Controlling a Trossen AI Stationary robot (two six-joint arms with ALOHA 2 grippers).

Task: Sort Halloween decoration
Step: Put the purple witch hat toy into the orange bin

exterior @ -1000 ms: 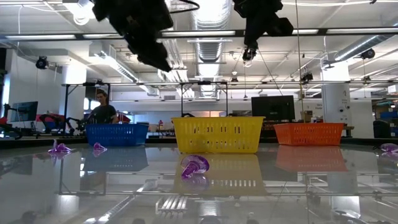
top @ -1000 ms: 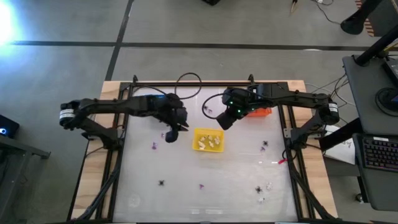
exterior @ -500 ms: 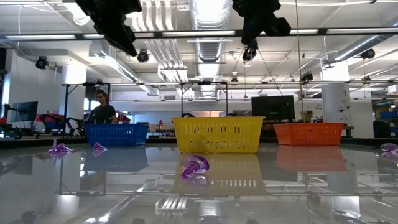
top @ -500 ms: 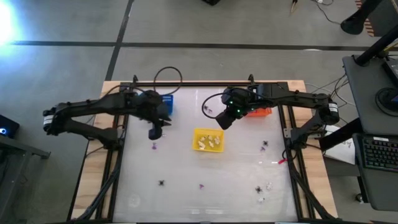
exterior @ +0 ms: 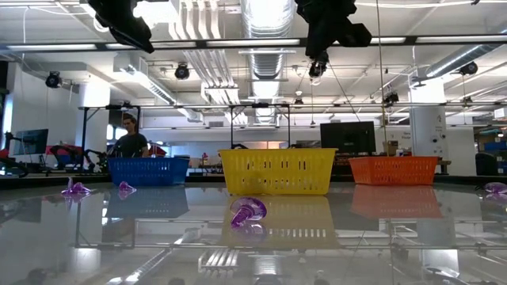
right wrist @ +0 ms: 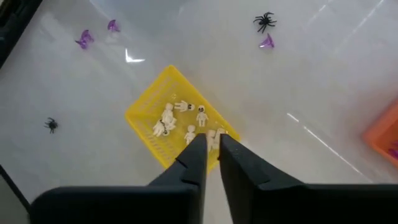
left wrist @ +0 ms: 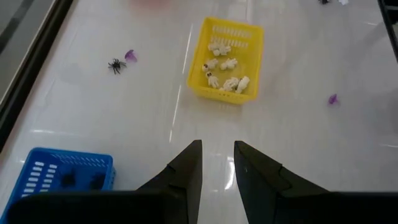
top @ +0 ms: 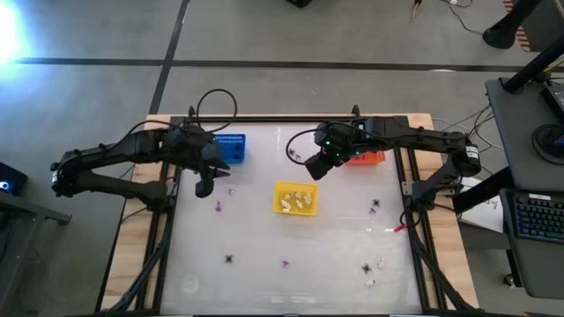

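Observation:
The Halloween decoration lies scattered on the white table: black spiders, purple bits and white pieces. Several white figures lie in the yellow basket. The blue basket holds dark pieces. The orange basket stands at the far right. My left gripper hangs open and empty, high beside the blue basket's near left corner. My right gripper hovers above the yellow basket's far edge with a narrow gap between its fingers and nothing that I can see in it.
The three baskets stand in a row across the table's far half. A black metal frame runs along the table's sides. A red marker-like object lies near the right rail. A person sits in the room beyond.
My left gripper has risen and drawn back toward the table's left and far edges, from beside the yellow basket to a spot next to the blue basket. My right gripper has stayed above the yellow basket.

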